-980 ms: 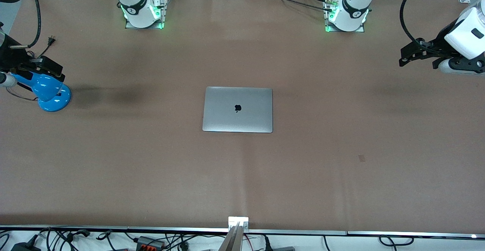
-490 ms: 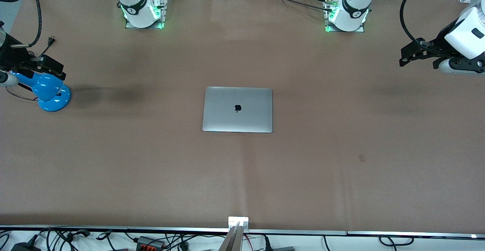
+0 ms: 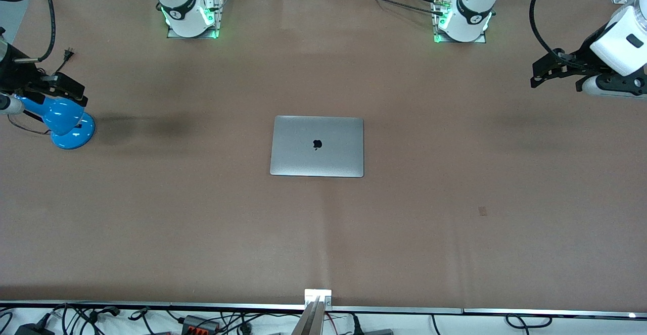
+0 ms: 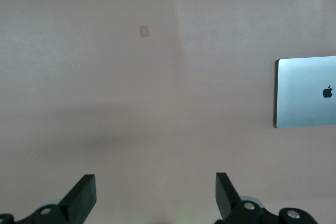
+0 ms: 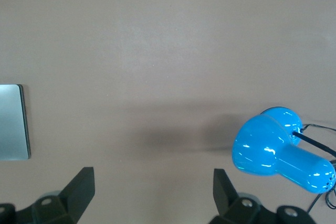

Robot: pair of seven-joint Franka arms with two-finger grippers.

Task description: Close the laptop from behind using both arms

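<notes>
The laptop (image 3: 317, 146) lies shut and flat in the middle of the table, its silver lid and black apple logo facing up. One edge of it also shows in the left wrist view (image 4: 307, 93) and in the right wrist view (image 5: 11, 121). My left gripper (image 3: 538, 74) (image 4: 155, 182) hangs open and empty over bare table at the left arm's end. At the right arm's end my right gripper (image 3: 76, 92) (image 5: 153, 177) is open and empty too, above a blue lamp (image 3: 68, 123). Both grippers are well away from the laptop.
The blue lamp (image 5: 278, 150) stands on the table with its black cord and plug (image 3: 65, 54). A small tape patch (image 3: 482, 210) (image 4: 143, 31) marks the brown table top. The two arm bases (image 3: 192, 16) (image 3: 461, 19) stand along the robots' edge. Cables lie past the front edge.
Both grippers have drifted very slightly toward each other. The laptop has not moved.
</notes>
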